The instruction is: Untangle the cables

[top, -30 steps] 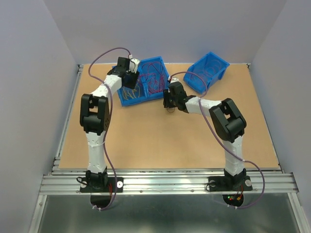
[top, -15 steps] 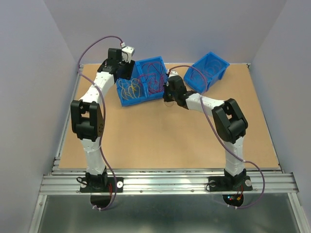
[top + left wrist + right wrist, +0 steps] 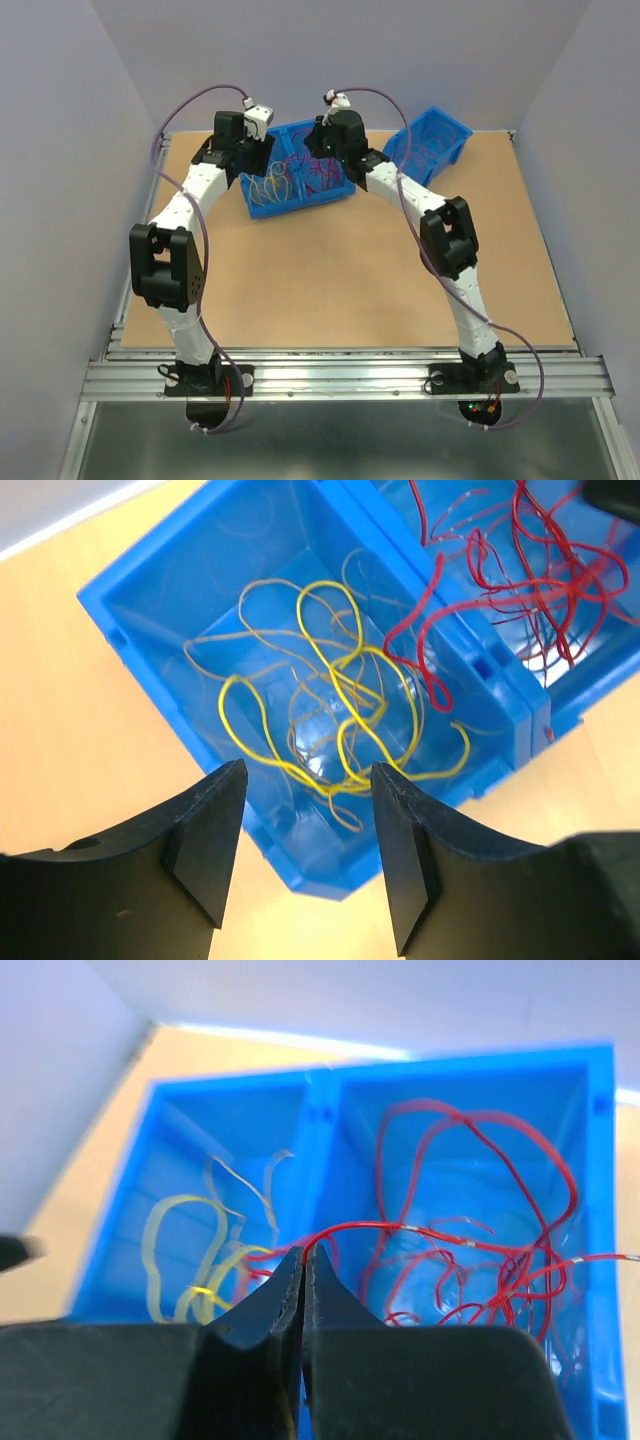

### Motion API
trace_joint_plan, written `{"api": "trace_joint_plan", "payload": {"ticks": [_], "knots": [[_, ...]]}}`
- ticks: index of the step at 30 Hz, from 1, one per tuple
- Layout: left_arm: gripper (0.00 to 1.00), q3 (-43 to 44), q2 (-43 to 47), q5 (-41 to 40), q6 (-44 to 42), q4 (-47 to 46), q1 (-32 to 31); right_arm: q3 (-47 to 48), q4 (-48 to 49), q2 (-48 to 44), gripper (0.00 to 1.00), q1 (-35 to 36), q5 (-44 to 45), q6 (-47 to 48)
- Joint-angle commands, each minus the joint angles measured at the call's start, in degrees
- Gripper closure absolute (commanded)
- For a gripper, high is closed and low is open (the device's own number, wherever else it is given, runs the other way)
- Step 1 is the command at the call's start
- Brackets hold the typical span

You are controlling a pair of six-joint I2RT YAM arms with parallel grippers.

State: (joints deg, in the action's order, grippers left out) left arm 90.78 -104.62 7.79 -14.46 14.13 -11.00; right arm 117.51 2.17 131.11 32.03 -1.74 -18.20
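Sitting at the far side of the big wooden table are two blue bins pushed together, and a third blue bin sits further right, turned at an angle. The left gripper hangs over the first bin (the one on the left) with its jaws spread wide. Yellow cables lie in a loose tangle at the bottom of it. The right gripper hangs over the second bin, where the red cables lie in a messy pile. Its jaws are pressed together, pinching one red strand at the very tips.
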Motion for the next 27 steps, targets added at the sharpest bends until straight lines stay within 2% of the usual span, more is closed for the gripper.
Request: {"api": "trace_joint_plan", "payload": {"ticks": [1,5,9,13,14,15,20,23,26,27], "knots": [[0.36,-6.1,7.1,0.6,-0.2,-4.9,0.3,4.7,-1.2,7.0,0.99,-0.6,-0.5,-0.2],[0.35,-13.1,11.9,1.3,-0.3,-8.1,0.5,4.5,-1.2,9.9,0.99,-0.6,0.7,-0.6],[0.35,-15.9,14.0,1.8,0.0,-9.9,0.4,5.3,-1.6,11.7,0.99,-0.5,1.5,-0.3],[0.34,-18.1,16.3,1.3,0.3,-12.5,0.4,5.4,-2.0,10.0,0.94,-0.1,4.3,1.1],[0.33,-18.5,16.5,1.1,0.5,-12.7,0.5,5.3,-2.0,9.2,0.91,0.0,4.8,1.4],[0.33,-18.9,16.7,1.2,0.5,-12.9,0.4,5.0,-2.0,8.2,0.76,0.2,5.2,2.3],[0.27,-20.0,18.0,-0.2,0.8,-13.9,0.5,2.5,-3.7,1.6,0.55,2.3,11.1,5.5],[0.23,-22.7,20.3,-0.8,1.9,-17.4,1.2,0.3,-3.8,-1.6,0.31,3.6,13.2,7.2],[0.19,-25.1,24.2,-0.5,3.6,-21.2,2.2,-2.1,-3.7,-4.2,0.18,3.9,14.5,8.0],[0.17,-27.3,25.5,-0.1,4.1,-22.3,3.3,-4.5,-3.6,-6.4,0.1,4.1,14.7,8.4]]}}
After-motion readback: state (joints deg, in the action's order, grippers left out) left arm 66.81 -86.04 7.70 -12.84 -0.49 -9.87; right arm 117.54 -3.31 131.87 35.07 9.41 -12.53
